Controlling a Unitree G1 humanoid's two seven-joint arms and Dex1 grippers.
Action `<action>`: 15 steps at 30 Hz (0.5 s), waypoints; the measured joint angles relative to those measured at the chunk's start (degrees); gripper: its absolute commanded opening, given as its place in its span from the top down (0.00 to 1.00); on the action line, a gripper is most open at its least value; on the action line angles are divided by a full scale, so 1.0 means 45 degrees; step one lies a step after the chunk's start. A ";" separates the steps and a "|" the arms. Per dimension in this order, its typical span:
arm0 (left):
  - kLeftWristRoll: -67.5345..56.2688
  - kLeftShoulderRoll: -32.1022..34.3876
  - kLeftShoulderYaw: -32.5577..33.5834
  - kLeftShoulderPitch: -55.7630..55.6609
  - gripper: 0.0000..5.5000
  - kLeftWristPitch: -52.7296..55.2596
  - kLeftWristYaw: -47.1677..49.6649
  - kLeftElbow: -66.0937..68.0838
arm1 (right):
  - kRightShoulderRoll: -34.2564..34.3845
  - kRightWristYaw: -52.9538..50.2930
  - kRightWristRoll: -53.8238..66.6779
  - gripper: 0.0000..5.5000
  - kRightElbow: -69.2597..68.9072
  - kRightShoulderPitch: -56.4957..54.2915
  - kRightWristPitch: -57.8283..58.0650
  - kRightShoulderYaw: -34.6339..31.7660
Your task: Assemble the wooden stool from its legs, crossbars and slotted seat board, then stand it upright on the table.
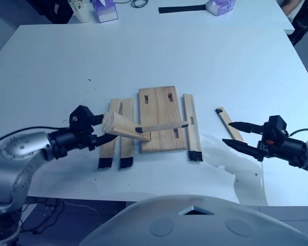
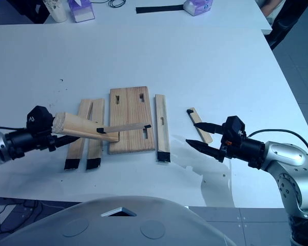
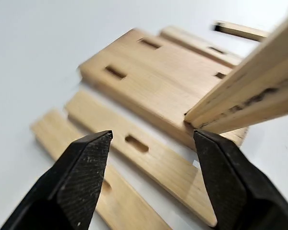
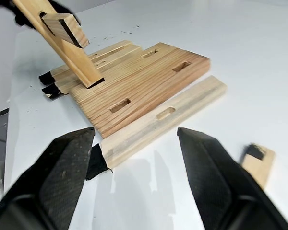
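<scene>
With our left end effector [image 3: 152,135] spread wide, the tilted leg [image 1: 126,128] and its crossbar [image 1: 164,126] resting on the seat board [image 1: 156,102], and our right end effector [image 1: 227,132] equally wide, we fear the leg sliding off.

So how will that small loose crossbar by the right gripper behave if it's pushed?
The crossbar looks like a thin, flat wood strip, so it is probably stiff and light. Flat-sided, it shouldn't roll, but it may skid on the smooth table.
</scene>
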 measured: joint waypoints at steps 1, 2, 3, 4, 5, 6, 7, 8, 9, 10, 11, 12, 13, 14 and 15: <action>-0.0073 -0.0202 0.0162 0.0199 0.31 0.0611 0.0589 -0.0196 | 0.0040 -0.0058 0.0025 0.42 -0.0114 0.0167 -0.0003 -0.0056; -0.0066 -0.0304 0.0255 0.0345 0.27 0.1077 0.1077 -0.0366 | 0.0087 -0.0132 0.0062 0.42 -0.0196 0.0291 -0.0003 -0.0112; -0.0059 -0.0367 0.0280 0.0426 0.27 0.1535 0.1553 -0.0547 | 0.0133 -0.0188 0.0065 0.42 -0.0233 0.0359 -0.0003 -0.0144; -0.0065 -0.0468 0.0294 0.0443 0.27 0.1924 0.1980 -0.0777 | 0.0170 -0.0255 0.0067 0.42 -0.0249 0.0379 -0.0004 -0.0147; -0.0078 -0.0594 0.0318 0.0433 0.27 0.2241 0.2303 -0.0943 | 0.0201 -0.0305 0.0068 0.42 -0.0269 0.0380 -0.0004 -0.0147; -0.0092 -0.0774 0.0343 0.0433 0.27 0.2657 0.2684 -0.1125 | 0.0258 -0.0361 0.0076 0.42 -0.0320 0.0390 -0.0003 -0.0147; -0.0125 -0.0882 0.0363 0.0431 0.27 0.2969 0.2948 -0.1256 | 0.0300 -0.0410 0.0083 0.42 -0.0390 0.0400 -0.0003 -0.0146; -0.0167 -0.1048 0.0375 0.0442 0.27 0.3322 0.3237 -0.1405 | 0.0314 -0.0422 0.0089 0.42 -0.0474 0.0411 -0.0003 -0.0141; -0.0219 -0.1259 0.0356 0.0502 0.27 0.3584 0.3459 -0.1521 | 0.0318 -0.0427 0.0089 0.42 -0.0504 0.0412 -0.0003 -0.0113; -0.0256 -0.1428 0.0268 0.0608 0.27 0.3766 0.3656 -0.1610 | 0.0320 -0.0428 0.0087 0.42 -0.0504 0.0414 -0.0003 -0.0060; -0.0235 -0.1540 0.0193 0.0714 0.27 0.3828 0.3801 -0.1639 | 0.0318 -0.0427 0.0086 0.42 -0.0503 0.0410 -0.0003 -0.0006; -0.0136 -0.1754 0.0094 0.0896 0.27 0.3906 0.4037 -0.1654 | 0.0319 -0.0423 0.0085 0.42 -0.0499 0.0403 -0.0002 0.0035; -0.0059 -0.1969 0.0020 0.1074 0.27 0.4042 0.4266 -0.1645 | 0.0314 -0.0420 0.0086 0.42 -0.0492 0.0384 -0.0002 0.0039; -0.0060 -0.2050 0.0008 0.1146 0.27 0.4074 0.4335 -0.1642 | 0.0313 -0.0418 0.0086 0.42 -0.0488 0.0382 -0.0002 0.0042; -0.0024 -0.2218 -0.0011 0.1233 0.27 0.4089 0.4486 -0.1618 | 0.0309 -0.0413 0.0087 0.42 -0.0484 0.0366 -0.0003 0.0056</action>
